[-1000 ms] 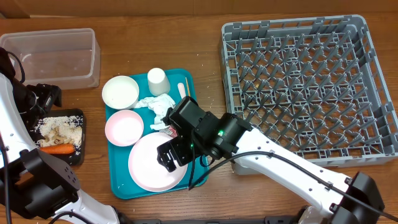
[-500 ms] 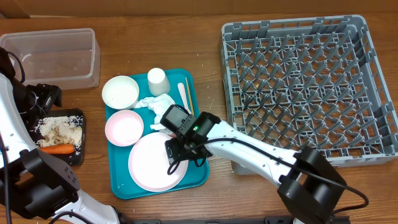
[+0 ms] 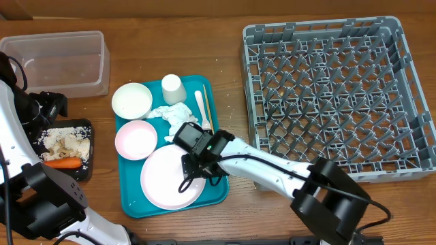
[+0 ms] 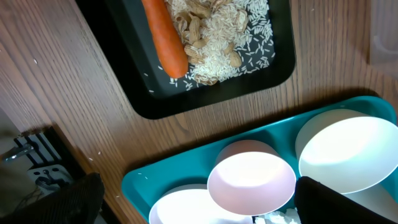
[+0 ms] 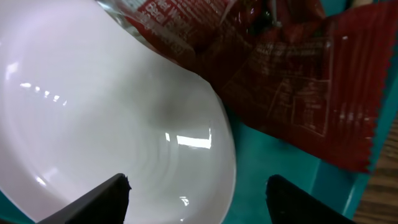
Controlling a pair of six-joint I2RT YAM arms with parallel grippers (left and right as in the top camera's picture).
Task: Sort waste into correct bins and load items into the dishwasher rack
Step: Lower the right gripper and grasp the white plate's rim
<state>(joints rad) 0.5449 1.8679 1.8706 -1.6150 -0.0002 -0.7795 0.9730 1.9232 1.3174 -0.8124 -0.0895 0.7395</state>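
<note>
We are holding the right tool (image 5: 198, 186) low over the red snack wrapper (image 5: 298, 81).
Its jaws are standing apart beside the pink plate (image 5: 93, 106); the left tool (image 4: 198, 180) is gaping too.

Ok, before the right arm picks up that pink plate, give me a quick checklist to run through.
1. The pink plate lies flat on the teal tray: ok.
2. The plate's rim sits between the right jaws, which stand open: ok.
3. The red wrapper is clear of the grip: not ok, it lies against the rim just ahead.
4. The dishwasher rack has pegs free of dishes: ok.
5. The left jaws are open, off by the black tray: ok.
</note>
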